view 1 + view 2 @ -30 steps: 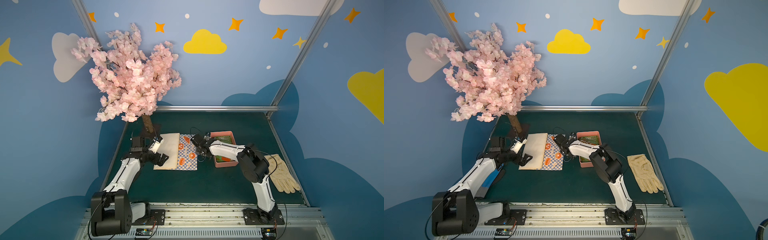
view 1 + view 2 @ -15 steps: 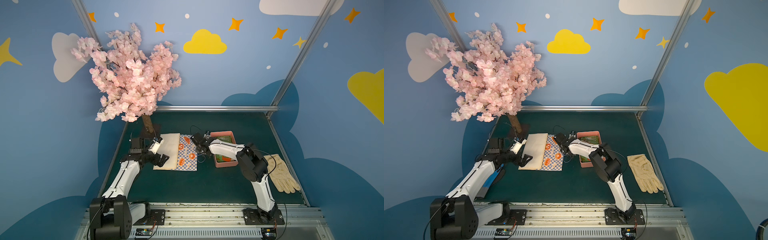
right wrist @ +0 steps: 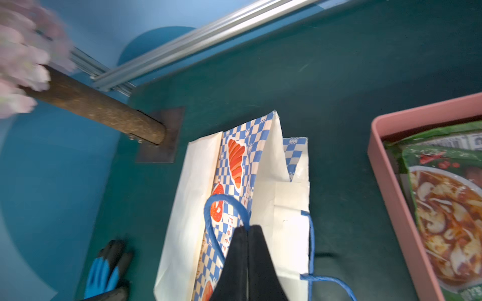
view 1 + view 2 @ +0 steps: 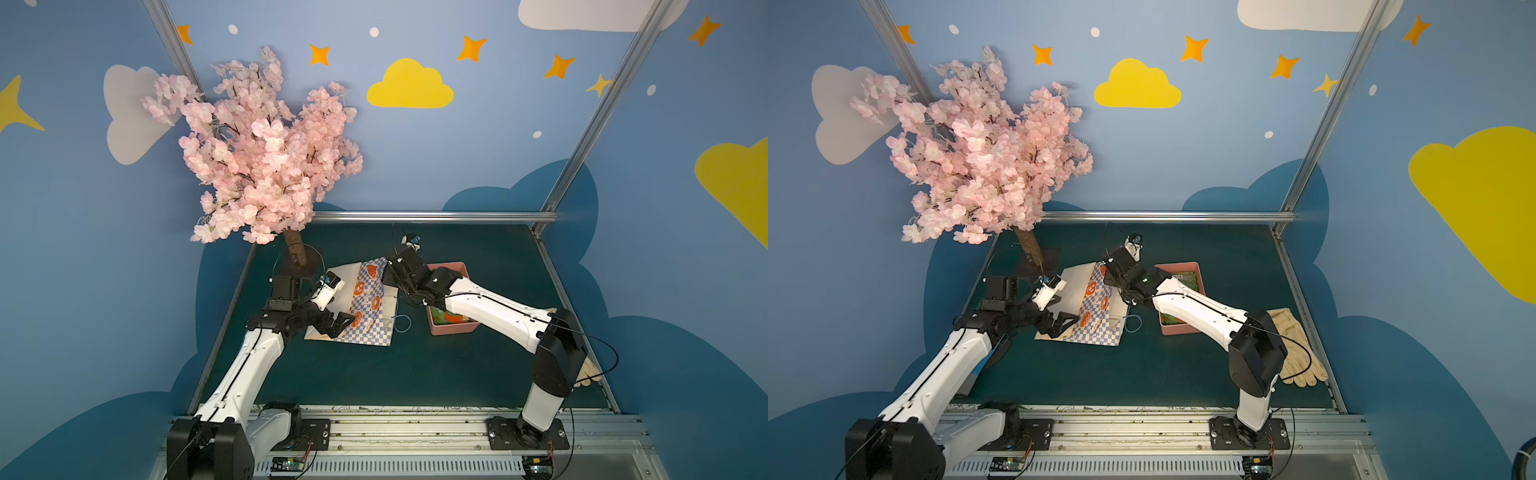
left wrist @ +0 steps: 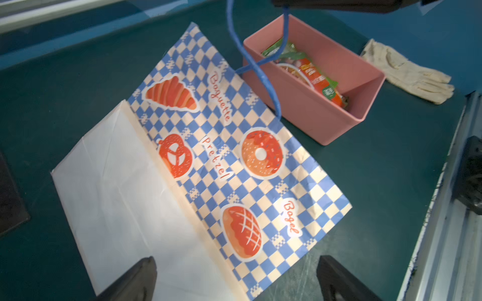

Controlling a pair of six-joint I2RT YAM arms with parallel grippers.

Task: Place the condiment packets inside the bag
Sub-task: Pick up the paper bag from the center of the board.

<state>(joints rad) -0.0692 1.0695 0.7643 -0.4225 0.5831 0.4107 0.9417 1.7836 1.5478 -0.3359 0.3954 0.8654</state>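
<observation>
With jaws clenched on the blue cord handle (image 5: 254, 67) at the right gripper (image 3: 246, 228), and jaws spread wide on nothing at the left gripper (image 5: 236, 258), poised over the plain base fold. Best to draw the cord gently up and away from that fold, peeling the upper wall off the lower; probably press the left down first, lest the light paper slide or crease. Of the cream paper gift bag (image 5: 234, 161), blue-white checked with orange pastry pictures: flat on the dark green desk (image 5: 65, 78), one mouth corner tented up, just beside the pink rectangular plastic tray (image 5: 300, 109). Inside that tray, not yet bagged: glossy foil condiment packets (image 5: 313, 75), green plus one red-orange.
</observation>
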